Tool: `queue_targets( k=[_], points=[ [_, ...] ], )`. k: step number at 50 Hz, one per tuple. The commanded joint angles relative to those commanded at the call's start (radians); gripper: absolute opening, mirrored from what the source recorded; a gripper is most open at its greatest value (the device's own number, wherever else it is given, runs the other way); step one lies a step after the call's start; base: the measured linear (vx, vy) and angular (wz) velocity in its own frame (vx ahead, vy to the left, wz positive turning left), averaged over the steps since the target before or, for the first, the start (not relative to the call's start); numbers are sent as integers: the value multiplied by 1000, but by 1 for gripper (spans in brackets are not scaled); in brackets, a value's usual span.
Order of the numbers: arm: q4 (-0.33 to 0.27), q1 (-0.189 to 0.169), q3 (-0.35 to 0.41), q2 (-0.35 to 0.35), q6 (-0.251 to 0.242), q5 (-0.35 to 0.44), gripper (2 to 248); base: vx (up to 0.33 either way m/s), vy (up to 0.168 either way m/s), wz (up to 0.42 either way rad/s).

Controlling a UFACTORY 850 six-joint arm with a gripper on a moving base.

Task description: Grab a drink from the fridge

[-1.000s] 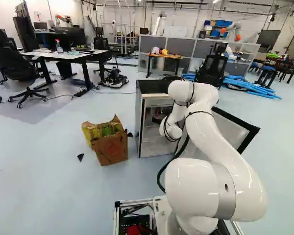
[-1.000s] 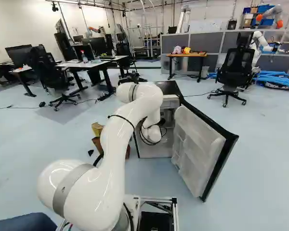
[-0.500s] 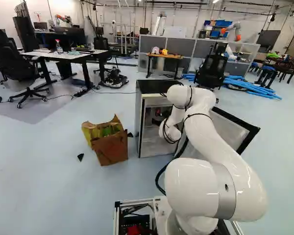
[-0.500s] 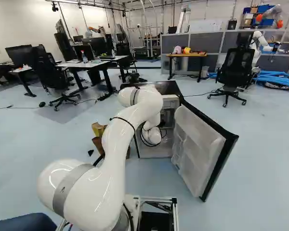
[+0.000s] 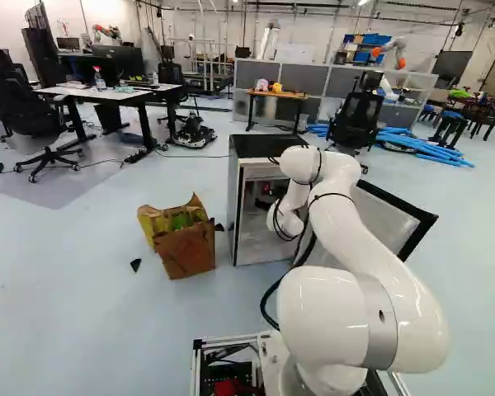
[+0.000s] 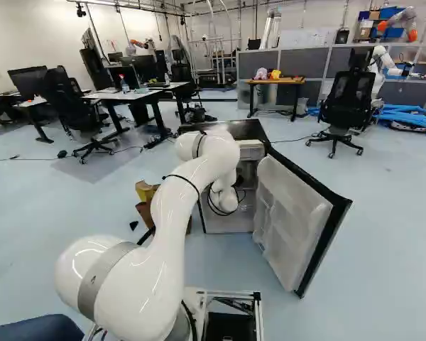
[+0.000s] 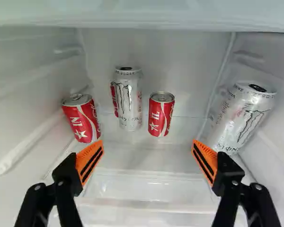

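Jaws wide, both orange pads well apart, no can touched; black gripper is aimed into the open fridge. Drinks stand ahead, toward the back: tall silver can and short red can side by side with a slim gap, both within the span of the open fingers. Another red can shows partly behind the silver one (too hidden to judge well). Outliers: red-and-white can beyond one finger, big silver can beyond the other, near the wall. Step in hand, as I judge it: the reach toward one drink. Task names none; the short red can looks a fair pick, its far side free of neighbours. Advice: centre on that one can before going deep, since a straight push as things lie risks taking two at once. Narrow the spread a little, ease one finger into the slim gap, keep level, go slowly; a clipped silver can could topple. Close at mid-body, evenly, lightly, as thin metal may dent. Mind the open door beside the white arm; withdraw straight.
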Motion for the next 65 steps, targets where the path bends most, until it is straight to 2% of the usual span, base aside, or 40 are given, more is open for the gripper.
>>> queue_targets(
  k=[65],
  points=[
    [0, 9, -251, -140, 0, 9, 247, 0, 0, 0]
  ],
)
